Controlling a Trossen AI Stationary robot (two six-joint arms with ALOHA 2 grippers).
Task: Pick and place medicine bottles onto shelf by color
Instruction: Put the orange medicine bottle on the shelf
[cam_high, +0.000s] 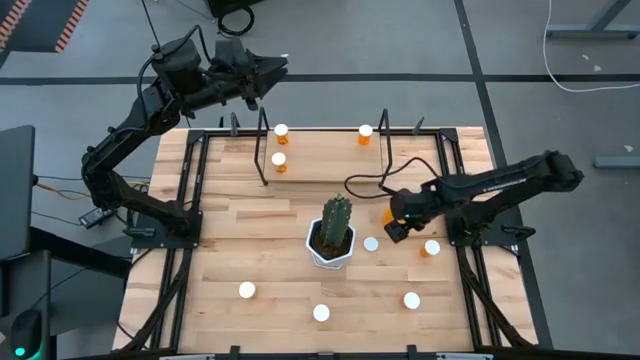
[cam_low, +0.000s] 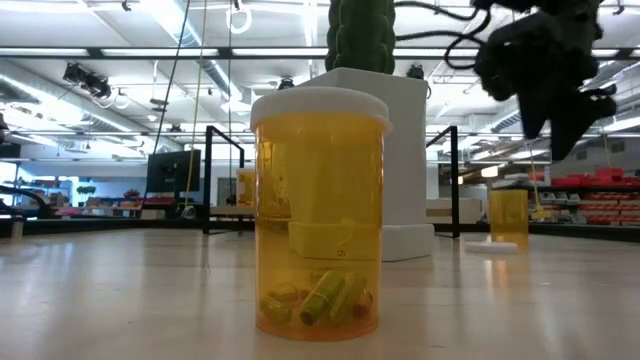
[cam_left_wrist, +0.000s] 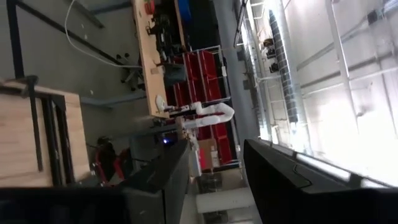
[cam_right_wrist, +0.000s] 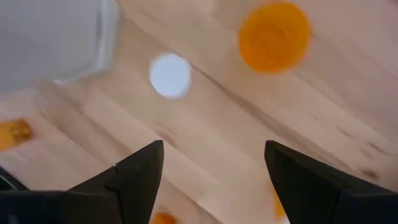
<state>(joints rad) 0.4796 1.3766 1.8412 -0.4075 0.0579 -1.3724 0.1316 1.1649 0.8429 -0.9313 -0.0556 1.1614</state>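
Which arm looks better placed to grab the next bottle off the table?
The right: its open tool hangs over the table beside bottles near the cactus. The left tool is raised beyond the table's far edge.

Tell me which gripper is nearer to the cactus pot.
The right. The right gripper hovers just beside the cactus pot, over the table, fingers open. The left gripper is raised beyond the table's far edge, well away from it.

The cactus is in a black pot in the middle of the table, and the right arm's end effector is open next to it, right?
Not quite: the pot is white, as the high view shows. The rest holds: the cactus stands mid-table, and the right end effector is open beside it.
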